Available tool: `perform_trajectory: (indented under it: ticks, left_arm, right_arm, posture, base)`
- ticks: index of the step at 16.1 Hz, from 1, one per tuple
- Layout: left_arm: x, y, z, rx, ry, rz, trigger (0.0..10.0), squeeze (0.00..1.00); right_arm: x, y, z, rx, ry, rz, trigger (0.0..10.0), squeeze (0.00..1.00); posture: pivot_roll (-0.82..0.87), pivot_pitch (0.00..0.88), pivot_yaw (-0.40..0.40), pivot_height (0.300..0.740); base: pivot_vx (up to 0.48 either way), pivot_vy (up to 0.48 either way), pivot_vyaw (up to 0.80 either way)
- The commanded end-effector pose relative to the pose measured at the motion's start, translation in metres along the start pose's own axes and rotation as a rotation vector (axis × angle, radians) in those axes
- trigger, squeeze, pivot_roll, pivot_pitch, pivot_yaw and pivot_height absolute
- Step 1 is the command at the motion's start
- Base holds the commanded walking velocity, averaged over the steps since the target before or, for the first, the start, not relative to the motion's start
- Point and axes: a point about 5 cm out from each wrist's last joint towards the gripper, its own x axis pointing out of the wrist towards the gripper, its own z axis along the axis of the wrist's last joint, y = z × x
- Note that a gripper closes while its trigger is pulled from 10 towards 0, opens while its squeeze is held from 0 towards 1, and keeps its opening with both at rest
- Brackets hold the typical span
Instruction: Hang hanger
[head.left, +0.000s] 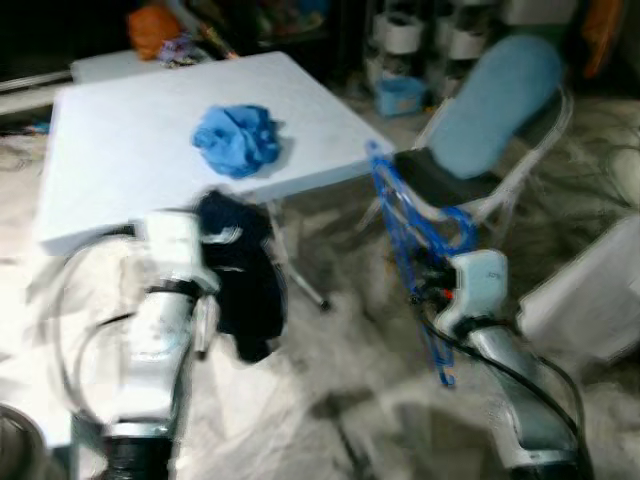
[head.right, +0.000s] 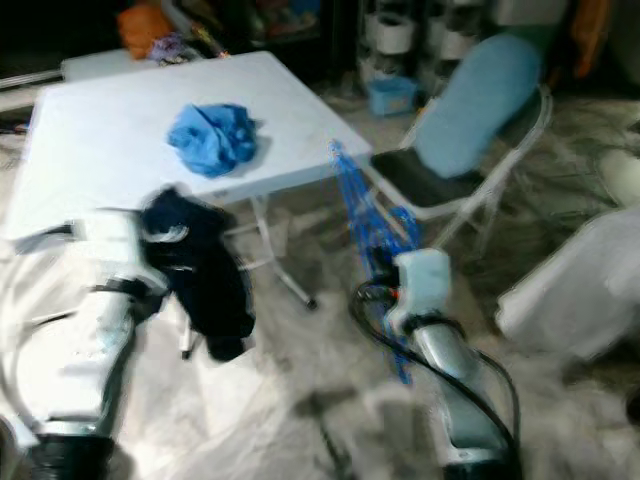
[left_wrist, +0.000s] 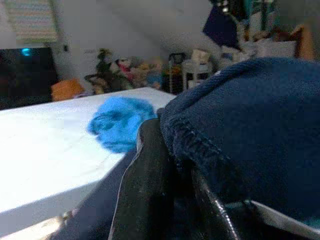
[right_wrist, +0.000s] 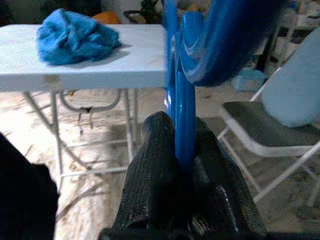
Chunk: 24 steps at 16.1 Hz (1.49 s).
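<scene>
Nearest the camera, two silver arms reach forward over a pale, mottled floor (head.left: 350, 360). The right gripper (right_wrist: 184, 165) has its two black fingers (right_wrist: 152, 170) pressed together on one blue hanger (head.left: 400, 215); the plastic bar runs up between them with no gap either side. In the head views the hanger rises tilted from the gripper, its top near the corner of the counter (head.left: 120, 150), and it is blurred enough that more than one could be bundled there; I cannot tell.

The left gripper (left_wrist: 170, 175) carries one dark navy garment (head.left: 245, 270). Its fingers (left_wrist: 142, 185) are close together with the stitched hem of the cloth draped over and between them, so they appear clamped on the fabric. The garment hangs down below the front edge of the counter.

Farther out, the white folding counter bears one crumpled blue cloth (head.left: 238, 140) near its middle, well apart from both grippers. To the right of the counter stands one folding chair (head.left: 490, 150) with a dark seat and a light blue back. Beyond these, an orange object (head.left: 152, 28) sits behind the counter's far edge among blurred clutter.
</scene>
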Motion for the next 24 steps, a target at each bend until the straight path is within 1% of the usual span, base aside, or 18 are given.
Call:
perform_trajectory:
  ticks: [1, 5, 8, 13, 14, 15, 17, 18, 24]
  left_arm:
    - [-0.001, 0.015, 0.007, 0.014, -0.024, 0.045, 10.0, 0.00]
    - [0.005, 0.018, 0.018, 0.021, -0.056, 0.067, 10.0, 0.00]
    - [0.007, 0.018, 0.019, 0.020, -0.058, 0.071, 10.0, 0.00]
    - [0.009, 0.019, 0.021, 0.013, -0.055, 0.081, 10.0, 0.00]
    - [0.012, 0.018, 0.026, -0.020, -0.065, 0.089, 10.0, 0.00]
    - [0.015, 0.015, 0.033, -0.019, -0.088, 0.073, 10.0, 0.00]
    - [0.018, 0.016, 0.035, -0.029, -0.092, 0.075, 10.0, 0.00]
    - [0.019, 0.017, 0.035, -0.046, -0.088, 0.085, 10.0, 0.00]
    - [0.020, 0.014, 0.040, -0.063, -0.094, 0.082, 10.0, 0.00]
  right_arm:
    - [0.006, 0.011, 0.010, 0.004, -0.046, 0.040, 10.0, 0.00]
    - [0.008, 0.011, 0.017, 0.008, -0.066, 0.052, 10.0, 0.00]
    - [0.011, 0.013, 0.019, 0.014, -0.074, 0.055, 10.0, 0.00]
    - [0.010, 0.015, 0.018, 0.021, -0.072, 0.056, 10.0, 0.00]
    - [0.011, 0.015, 0.019, 0.007, -0.074, 0.052, 10.0, 0.00]
    - [0.011, 0.015, 0.019, 0.006, -0.074, 0.051, 10.0, 0.00]
    - [0.012, 0.015, 0.019, 0.009, -0.076, 0.052, 10.0, 0.00]
    - [0.012, 0.016, 0.019, 0.010, -0.078, 0.053, 10.0, 0.00]
    - [0.009, 0.016, 0.017, 0.003, -0.071, 0.059, 10.0, 0.00]
  posture:
    - [-0.02, 0.004, 0.005, 0.740]
    - [-0.01, 0.005, 0.000, 0.740]
    - [-0.01, 0.004, 0.001, 0.740]
    - [-0.02, 0.006, 0.001, 0.740]
    - [-0.02, 0.005, 0.001, 0.740]
    - [-0.02, 0.003, 0.002, 0.740]
    - [-0.02, 0.001, 0.002, 0.740]
    - [-0.02, 0.001, 0.003, 0.740]
    - [-0.02, 0.010, 0.002, 0.740]
  base:
    - [0.401, 0.000, 0.54]
    - [0.400, 0.000, 0.45]
    - [0.401, 0.000, 0.61]
    - [0.402, 0.000, 0.00]
    - [0.409, 0.000, 0.00]
    - [0.416, 0.000, 0.00]
    - [0.426, 0.000, 0.00]
    - [0.431, 0.000, 0.00]
    - [0.442, 0.000, 0.00]
